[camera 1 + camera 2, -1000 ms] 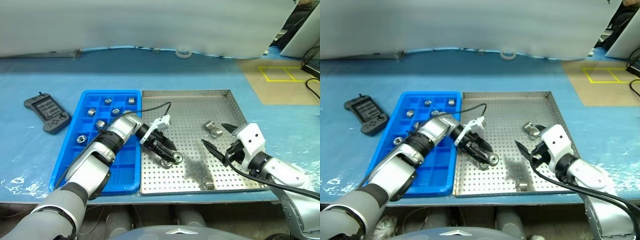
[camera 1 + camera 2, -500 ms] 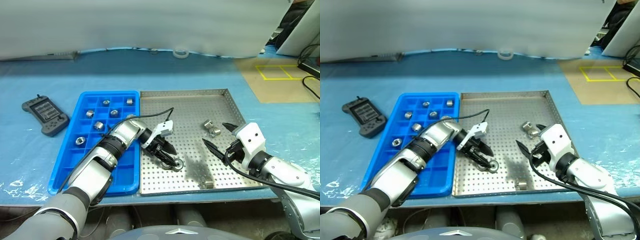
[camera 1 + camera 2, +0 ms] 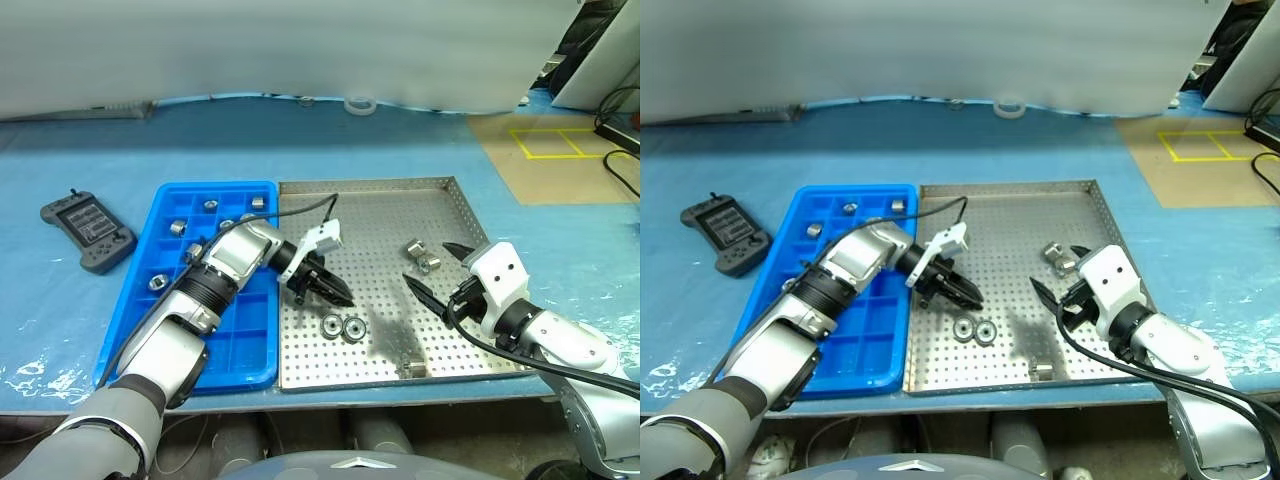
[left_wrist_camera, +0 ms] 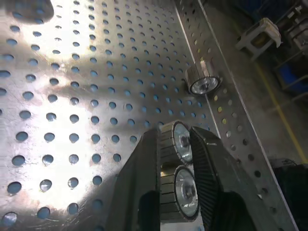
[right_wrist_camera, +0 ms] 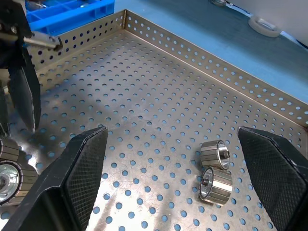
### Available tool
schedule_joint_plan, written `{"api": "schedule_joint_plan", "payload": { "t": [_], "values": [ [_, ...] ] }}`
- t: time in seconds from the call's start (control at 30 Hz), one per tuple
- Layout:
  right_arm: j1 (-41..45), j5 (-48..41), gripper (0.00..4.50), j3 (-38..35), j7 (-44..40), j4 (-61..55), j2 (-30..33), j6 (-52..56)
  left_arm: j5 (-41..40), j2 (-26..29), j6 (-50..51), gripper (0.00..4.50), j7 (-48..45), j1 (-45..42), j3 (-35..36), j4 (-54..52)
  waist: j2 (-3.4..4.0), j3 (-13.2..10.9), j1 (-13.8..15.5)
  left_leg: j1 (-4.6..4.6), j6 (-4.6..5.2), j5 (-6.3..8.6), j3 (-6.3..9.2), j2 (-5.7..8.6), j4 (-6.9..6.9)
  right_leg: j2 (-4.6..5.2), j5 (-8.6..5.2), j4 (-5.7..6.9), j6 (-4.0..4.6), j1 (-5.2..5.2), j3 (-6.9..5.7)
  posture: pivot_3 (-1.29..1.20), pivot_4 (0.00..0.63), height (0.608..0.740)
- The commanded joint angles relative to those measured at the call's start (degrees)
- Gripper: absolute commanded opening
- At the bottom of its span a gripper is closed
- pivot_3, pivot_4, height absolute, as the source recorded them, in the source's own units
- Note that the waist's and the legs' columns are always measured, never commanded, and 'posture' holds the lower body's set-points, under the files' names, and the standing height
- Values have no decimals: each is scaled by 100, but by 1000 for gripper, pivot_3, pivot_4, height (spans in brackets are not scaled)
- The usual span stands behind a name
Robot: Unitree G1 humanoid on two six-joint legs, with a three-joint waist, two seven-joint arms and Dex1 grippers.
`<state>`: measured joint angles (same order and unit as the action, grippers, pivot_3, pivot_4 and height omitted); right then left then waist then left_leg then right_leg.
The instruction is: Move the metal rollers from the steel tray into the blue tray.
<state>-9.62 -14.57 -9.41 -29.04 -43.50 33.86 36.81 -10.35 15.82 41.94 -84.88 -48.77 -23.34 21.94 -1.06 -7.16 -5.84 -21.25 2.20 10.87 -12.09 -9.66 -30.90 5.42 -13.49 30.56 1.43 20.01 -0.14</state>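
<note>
The steel tray (image 3: 380,210) holds several metal rollers. Two rollers (image 3: 341,326) lie side by side on its perforated floor, a pair (image 3: 423,255) sits toward its right side, and one (image 3: 412,368) rests by the front rim. My left gripper (image 3: 343,299) hangs shut just above the two side-by-side rollers and holds nothing. The left wrist view shows both rollers (image 4: 179,140) on the floor through the gap between the fingers (image 4: 144,183). Near the right pair, my right gripper (image 3: 424,264) stands open and empty; the pair (image 5: 215,168) lies between its fingers' reach. The blue tray (image 3: 245,340) on the left holds several rollers (image 3: 180,226).
A dark grey handheld controller (image 3: 88,232) lies on the blue table cover left of the blue tray. A tape ring (image 3: 358,103) sits at the far edge. A brown board with yellow markings (image 3: 560,145) shows at the back right.
My left gripper closed and lifted off the tray floor. The two rollers under it stayed on the tray and now lie side by side. The right gripper kept still.
</note>
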Motion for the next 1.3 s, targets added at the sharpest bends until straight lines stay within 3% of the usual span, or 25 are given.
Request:
{"api": "schedule_joint_plan", "payload": {
  "t": [0.03,0.23,0.37,0.47,0.57,0.7,0.9,1.03,1.13,1.23,1.3],
  "values": [
    [63,-20,4500,-45,23,-55,12,-90,-361,-210,316,933,389,-190,394,-271,1,-1,7,0,0,0,0,1,0,0,0,0,0,-1,0,-507,150,740],
    [-27,-89,4500,-93,-52,-109,72,-41,-336,-167,-811,933,536,249,607,-123,-2,-4,-4,-5,5,3,0,3,3,0,-4,-8,6,2,3,-483,150,740],
    [-80,-138,4500,-194,-116,-123,139,-18,1164,374,-4705,933,1307,86,83,564,-3,-5,7,-20,4,1,4,0,1,-2,-4,-3,5,15,-5,-478,150,740],
    [-167,-136,4500,-252,-146,-100,186,-31,988,408,-5887,933,1124,-122,249,540,-3,-5,46,-22,6,4,12,2,0,-1,-4,-16,3,5,-12,-477,150,740],
    [-320,-122,4500,-224,-160,-99,187,-83,397,661,-6135,933,-29,134,60,-67,-6,-4,95,-25,25,16,10,15,0,13,-4,-26,6,-5,-13,-482,150,740],
    [-515,-114,4500,-180,-117,-210,143,-71,18,601,-6213,933,-529,374,29,-122,-6,-4,85,-10,42,20,1,24,-4,23,-3,11,8,-1,-1,-494,150,740],
    [-826,-167,4500,-198,-2,-512,82,40,-89,668,-6170,933,-762,662,-248,212,-3,-5,46,15,10,24,-2,15,-4,17,-9,15,11,-3,8,-523,150,740],
    [-1107,-205,4500,-206,111,-823,8,209,-46,393,-5161,933,-718,417,-161,511,-5,-5,35,18,6,22,-3,17,-10,15,-16,14,19,12,17,-549,150,740],
    [-1392,-196,4500,-231,181,-1049,-40,302,-394,547,-4677,933,-760,430,-399,233,-8,-3,4,16,7,22,-4,20,-12,16,-16,12,19,14,23,-576,150,740],
    [-1564,-185,4500,-280,246,-1195,-77,352,-519,772,-4600,1494,-762,504,-697,30,-8,-3,-85,12,6,22,-4,17,-4,11,-16,13,19,9,22,-594,150,740],
    [-1607,-160,4500,-293,291,-1222,-92,365,-602,821,-4472,2111,-762,496,-828,14,-8,-2,-137,11,6,22,-4,13,-2,7,-16,13,20,0,21,-603,150,740]
  ]
}}
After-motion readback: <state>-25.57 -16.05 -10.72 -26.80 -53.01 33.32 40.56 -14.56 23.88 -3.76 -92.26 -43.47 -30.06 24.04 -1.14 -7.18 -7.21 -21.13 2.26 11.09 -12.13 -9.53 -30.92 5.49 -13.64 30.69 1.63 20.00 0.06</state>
